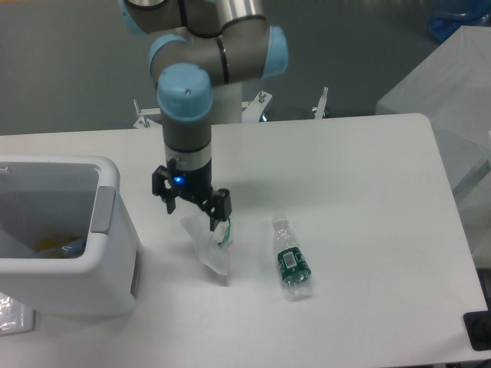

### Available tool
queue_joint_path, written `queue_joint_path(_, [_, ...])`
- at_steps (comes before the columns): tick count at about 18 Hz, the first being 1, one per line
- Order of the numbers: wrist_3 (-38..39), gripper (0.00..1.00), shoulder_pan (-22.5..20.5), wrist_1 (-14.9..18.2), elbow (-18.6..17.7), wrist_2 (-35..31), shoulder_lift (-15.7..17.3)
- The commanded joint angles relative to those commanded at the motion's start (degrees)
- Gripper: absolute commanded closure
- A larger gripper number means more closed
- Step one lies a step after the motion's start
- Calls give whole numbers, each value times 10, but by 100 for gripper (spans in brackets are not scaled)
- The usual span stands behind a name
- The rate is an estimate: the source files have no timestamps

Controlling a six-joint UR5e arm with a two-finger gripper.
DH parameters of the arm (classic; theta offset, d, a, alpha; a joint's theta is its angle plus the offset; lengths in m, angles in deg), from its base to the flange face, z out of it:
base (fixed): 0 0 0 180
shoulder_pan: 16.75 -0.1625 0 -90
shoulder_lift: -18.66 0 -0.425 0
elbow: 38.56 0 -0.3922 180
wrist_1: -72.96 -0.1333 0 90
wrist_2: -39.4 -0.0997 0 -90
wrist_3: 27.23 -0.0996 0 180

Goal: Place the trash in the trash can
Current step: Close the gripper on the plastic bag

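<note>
A crumpled clear plastic wrapper [211, 249] with a green bit lies on the white table, left of centre. My gripper [192, 217] hangs open right over the wrapper's upper end, one finger at its left edge and one near the green bit; I cannot tell whether the fingers touch it. To the right lies a small clear bottle [291, 261] with a dark green label, on its side and apart from the gripper. The white trash can [100, 291] stands at the left edge, its grey panel facing the wrapper.
Something yellow and blue lies inside the trash can. A clear plastic piece [14, 316] shows at the bottom left corner beside the can. A second white table [453, 84] stands at the right, past this table's edge. A black object [479, 330] is at the lower right.
</note>
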Motion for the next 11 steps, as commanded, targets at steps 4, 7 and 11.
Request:
queue_joint_path(4, [-3, 0, 5, 0, -17, -13, -6])
queue_joint_path(7, [-1, 0, 12, -1, -20, -18, -8])
queue_joint_path(11, [2, 0, 21, -3, -15, -61, -35])
